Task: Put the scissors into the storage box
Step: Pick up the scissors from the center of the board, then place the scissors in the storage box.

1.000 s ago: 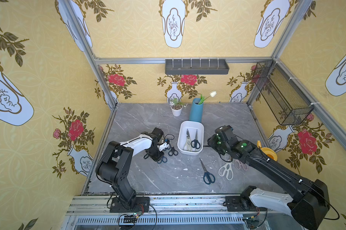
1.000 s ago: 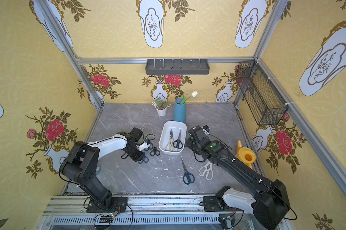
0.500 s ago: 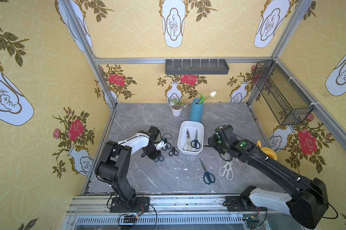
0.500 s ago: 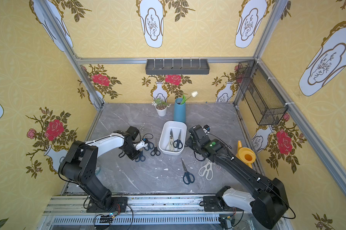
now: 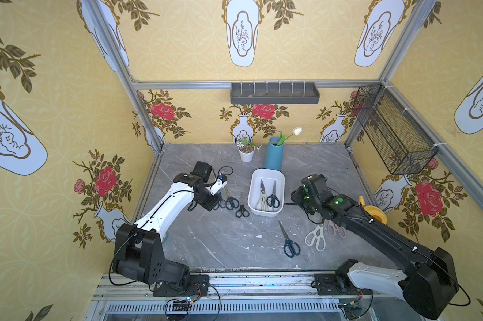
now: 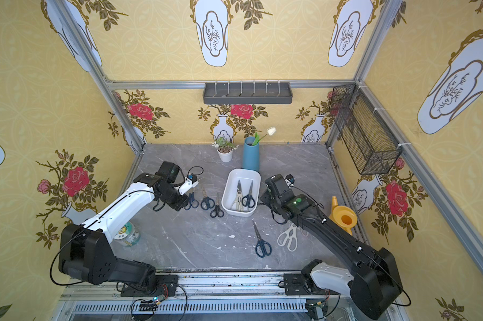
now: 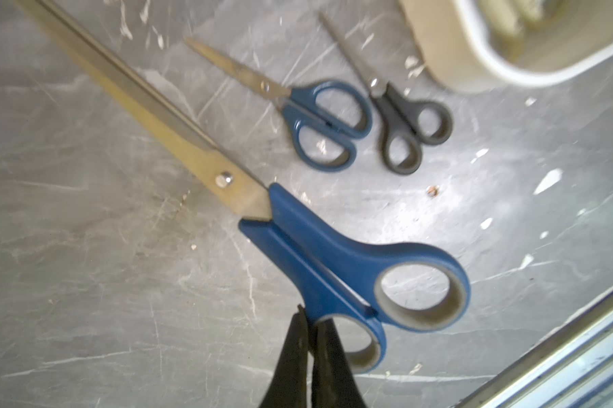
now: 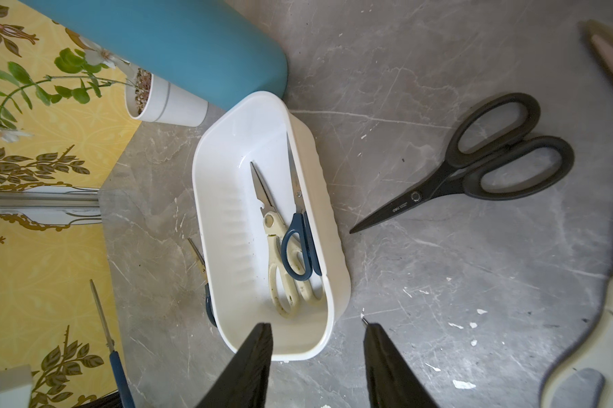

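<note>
Blue-handled scissors [image 7: 333, 261] pinched: the left gripper [image 7: 310, 319] has just snapped shut on a handle loop!
They're toward the table's [image 5: 207, 244] left edge, short of the white storage box [image 5: 251, 194], which already holds a cream pair [image 5: 262, 198] and a dark pair [image 5: 273, 198]. Right gripper [image 8: 317, 328] hangs apart, empty, just beside the box. Next, I reckon: lift and carry across.

- robot lab cell dressed up homey: silver aluminium frame posts [image 5: 115, 50] holding yellow rose-and-vase wallpaper panels [image 5: 179, 50]
- black-and-white robot arms [image 5: 165, 211] mounted on a metal front rail [image 5: 262, 282]
</note>
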